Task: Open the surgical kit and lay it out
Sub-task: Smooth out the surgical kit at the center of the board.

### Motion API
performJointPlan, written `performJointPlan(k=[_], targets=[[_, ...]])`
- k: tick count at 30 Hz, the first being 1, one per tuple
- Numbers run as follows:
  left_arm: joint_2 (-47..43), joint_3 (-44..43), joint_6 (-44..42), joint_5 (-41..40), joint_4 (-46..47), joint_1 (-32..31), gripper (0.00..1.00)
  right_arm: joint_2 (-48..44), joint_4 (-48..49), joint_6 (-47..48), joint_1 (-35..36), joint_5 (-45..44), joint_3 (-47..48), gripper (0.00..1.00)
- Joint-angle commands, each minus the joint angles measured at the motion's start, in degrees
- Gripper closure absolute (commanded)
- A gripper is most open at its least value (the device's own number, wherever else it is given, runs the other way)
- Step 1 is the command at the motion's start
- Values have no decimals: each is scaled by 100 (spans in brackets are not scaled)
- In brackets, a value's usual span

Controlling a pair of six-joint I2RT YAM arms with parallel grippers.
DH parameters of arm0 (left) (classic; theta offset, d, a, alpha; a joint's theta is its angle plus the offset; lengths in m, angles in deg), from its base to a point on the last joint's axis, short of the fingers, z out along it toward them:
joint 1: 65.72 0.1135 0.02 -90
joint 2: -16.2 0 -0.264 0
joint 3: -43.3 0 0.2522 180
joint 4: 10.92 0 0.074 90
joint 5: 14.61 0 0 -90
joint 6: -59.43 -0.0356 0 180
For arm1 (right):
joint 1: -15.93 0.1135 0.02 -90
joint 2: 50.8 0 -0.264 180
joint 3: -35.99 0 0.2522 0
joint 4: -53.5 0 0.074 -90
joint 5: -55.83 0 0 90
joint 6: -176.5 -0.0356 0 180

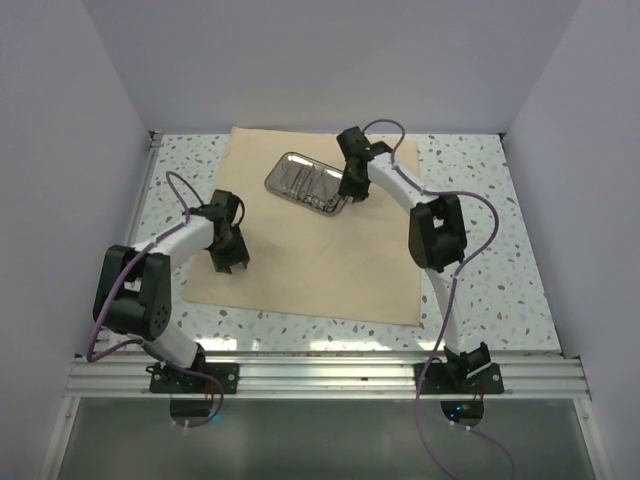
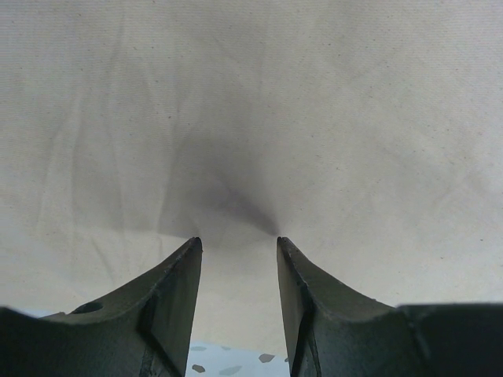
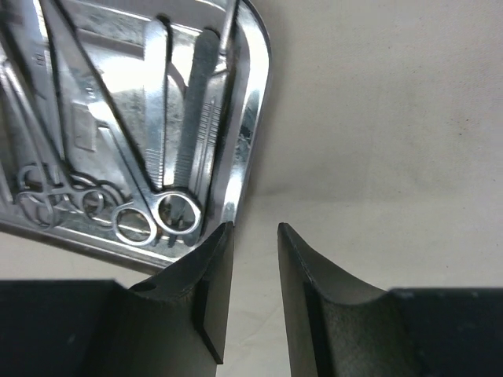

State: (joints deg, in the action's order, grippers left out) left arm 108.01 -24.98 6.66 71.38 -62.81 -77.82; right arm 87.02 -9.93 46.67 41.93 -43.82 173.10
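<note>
Surgical kit tray (image 1: 283,166), on the far part of the spread cloth wrap (image 1: 320,262), looks stiff, slick and light, its thin instruments (image 3: 169,149) loose, so the rim at its right end seems the best hold. Right gripper (image 3: 255,229) hangs there parted, empty; left gripper (image 2: 239,239), likewise parted and empty, hovers over the cloth's near-left.

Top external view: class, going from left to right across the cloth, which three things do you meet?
Left pincer, steel tray, right pincer at the tray's right end.
</note>
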Motion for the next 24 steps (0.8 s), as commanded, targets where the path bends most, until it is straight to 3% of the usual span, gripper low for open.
performJointPlan(k=[1,24], targets=[[-216,-6,-181,-126,-98,-21,53,-712,388,-226,37,-230,197,66],[-84,-138,-287,-65,-81,-21,53,263,-60,-420,133,-116,524,66]])
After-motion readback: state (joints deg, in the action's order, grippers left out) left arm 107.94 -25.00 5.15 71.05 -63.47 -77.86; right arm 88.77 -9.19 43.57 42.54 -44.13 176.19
